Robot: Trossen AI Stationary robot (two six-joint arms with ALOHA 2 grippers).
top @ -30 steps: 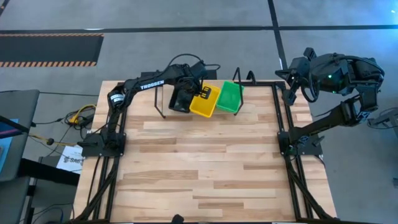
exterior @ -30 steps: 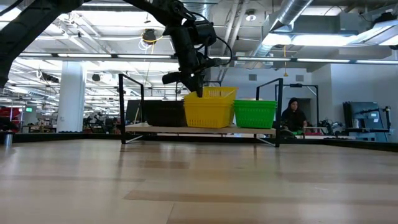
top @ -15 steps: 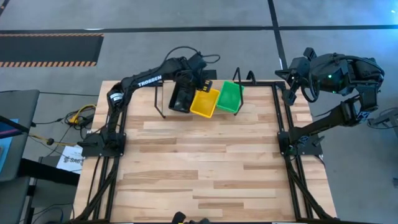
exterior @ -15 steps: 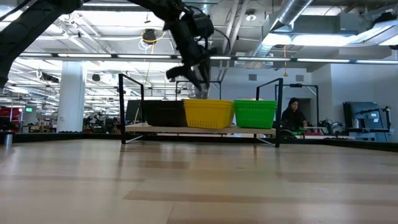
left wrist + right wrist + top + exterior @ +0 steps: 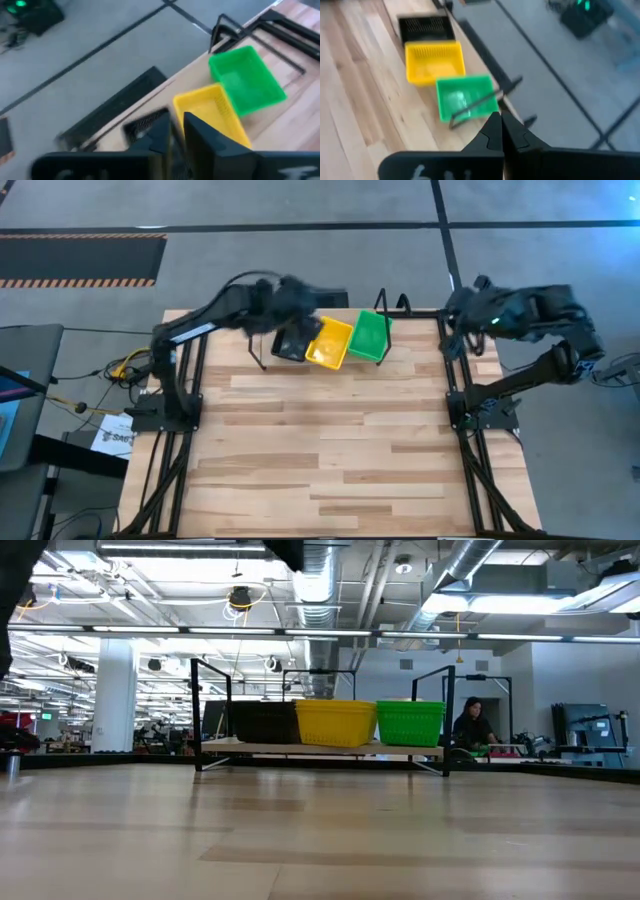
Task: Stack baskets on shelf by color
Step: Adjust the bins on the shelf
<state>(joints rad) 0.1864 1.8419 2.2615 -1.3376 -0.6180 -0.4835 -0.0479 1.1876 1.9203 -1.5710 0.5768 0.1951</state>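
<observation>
Black basket (image 5: 293, 343), yellow basket (image 5: 329, 344) and green basket (image 5: 369, 336) are sitting side by side on the shelf (image 5: 320, 748) at the worktop's far edge. Left gripper (image 5: 176, 137) is hovering above them, fingers nearly together, grasping nothing. Right gripper (image 5: 501, 131) is moving clenched off the far right corner.

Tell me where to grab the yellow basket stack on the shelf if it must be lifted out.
Grip the yellow stack by its front short rim, coming from above. Its mouth opens upward, so a finger can likely drop inside that wall. The black stack and green stack sit tight against its long sides on the shelf, leaving no side access.
</observation>
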